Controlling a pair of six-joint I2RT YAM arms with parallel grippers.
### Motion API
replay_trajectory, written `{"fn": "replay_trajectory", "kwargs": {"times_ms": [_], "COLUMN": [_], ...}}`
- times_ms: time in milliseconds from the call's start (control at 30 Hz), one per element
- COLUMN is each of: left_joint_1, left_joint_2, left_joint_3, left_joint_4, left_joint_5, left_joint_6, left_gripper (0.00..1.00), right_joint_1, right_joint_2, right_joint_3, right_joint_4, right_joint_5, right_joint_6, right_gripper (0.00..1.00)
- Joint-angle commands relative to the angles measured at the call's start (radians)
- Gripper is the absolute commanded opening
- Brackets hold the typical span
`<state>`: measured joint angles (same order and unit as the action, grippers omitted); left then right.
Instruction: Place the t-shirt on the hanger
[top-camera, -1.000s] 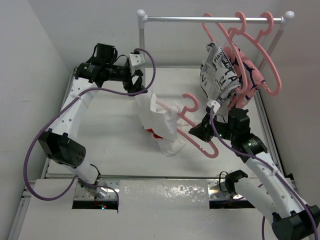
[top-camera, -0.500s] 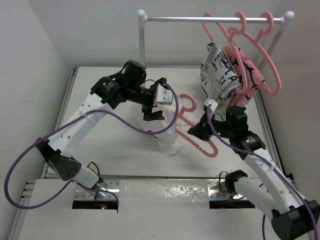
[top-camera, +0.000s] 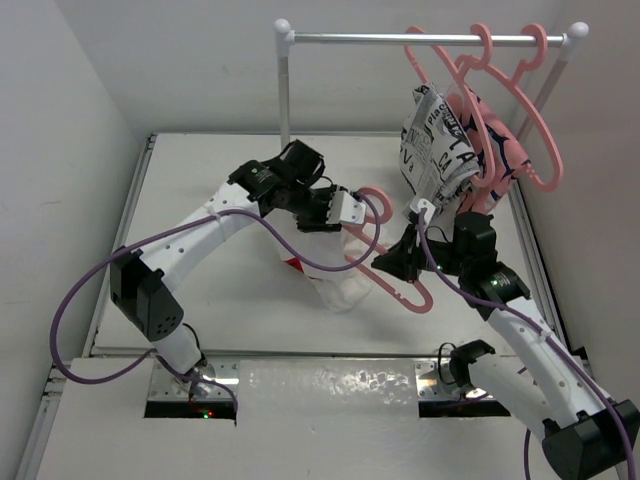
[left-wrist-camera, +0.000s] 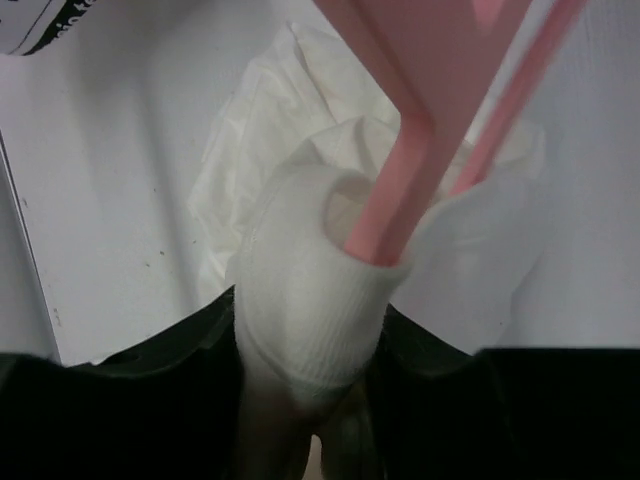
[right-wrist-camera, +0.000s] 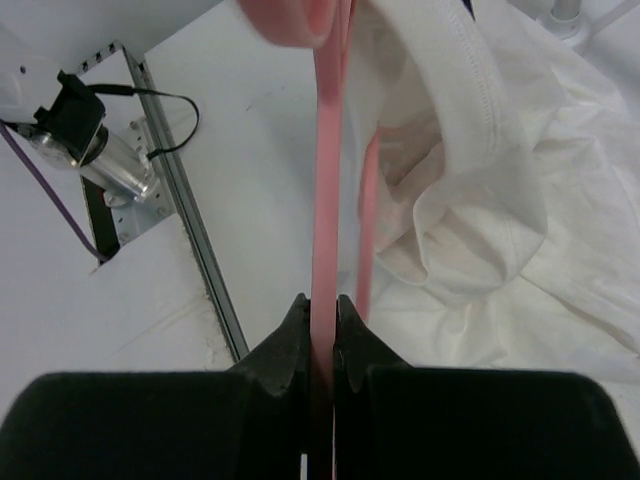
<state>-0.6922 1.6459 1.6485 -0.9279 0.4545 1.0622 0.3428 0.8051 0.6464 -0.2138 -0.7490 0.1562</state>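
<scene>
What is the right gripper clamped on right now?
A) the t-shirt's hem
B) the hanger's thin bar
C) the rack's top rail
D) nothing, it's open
B: in the right wrist view the right gripper has its jaws shut on the pink bar of the hanger, with the t-shirt beside the bar rather than between them.

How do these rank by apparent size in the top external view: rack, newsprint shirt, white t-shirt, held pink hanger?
1. rack
2. newsprint shirt and t-shirt: they look about alike, and the t-shirt is bunched and partly hidden, so I do not rank them
3. hanger: only a thin frame
</scene>
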Motion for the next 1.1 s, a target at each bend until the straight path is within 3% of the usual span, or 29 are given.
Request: {"fn": "replay_trajectory", "kwargs": {"times_ms": [0,133,333,567,600,700,733,833,933,1067], "left_joint_1": [0.005,0.005,0.003,0.008,0.013,0.086,0.153,0.224,0.224,0.224], "left_joint_2": [-0.005,-0.001,-0.06,-0.118,-0.127,-0.185,-0.205,-0.291,-0.398,-0.469], "left_joint_3": [0.02,0.051,0.059,-0.039,-0.052,-0.139,-0.169,-0.295,-0.451,-0.558], "left_joint_4": [-0.008,-0.11,-0.118,-0.057,-0.001,0.203,0.256,0.376,0.452,0.57], "left_joint_5": [-0.017,0.084,0.344,0.334,0.325,0.263,0.245,0.157,0.101,0.086], "left_joint_6": [0.091,0.093,-0.014,-0.163,-0.198,-0.434,-0.555,-0.669,-0.718,-0.804], "left_gripper": [0.25,0.04,0.01,0.0,0.0,0.0,0.0,0.0,0.0,0.0], "right_joint_1": [0.002,0.001,0.001,0.001,0.001,-0.001,0.001,-0.001,0.001,0.002], "right_joint_2": [-0.015,0.009,0.109,0.181,0.187,0.201,0.204,0.192,0.148,0.054], "right_joint_3": [0.01,0.022,0.102,0.209,0.228,0.271,0.285,0.309,0.264,0.173], "right_joint_4": [0.125,0.137,0.059,0.071,0.077,0.091,0.093,0.112,0.174,0.234], "right_joint_5": [-0.084,-0.079,-0.044,0.048,0.116,0.262,0.358,0.524,0.653,0.735], "right_joint_6": [-0.009,-0.036,-0.19,-0.273,-0.261,-0.202,-0.163,-0.01,0.132,0.261], "right_gripper": [0.0,0.0,0.0,0.0,0.06,0.53,0.58,0.8,0.89,0.86]}}
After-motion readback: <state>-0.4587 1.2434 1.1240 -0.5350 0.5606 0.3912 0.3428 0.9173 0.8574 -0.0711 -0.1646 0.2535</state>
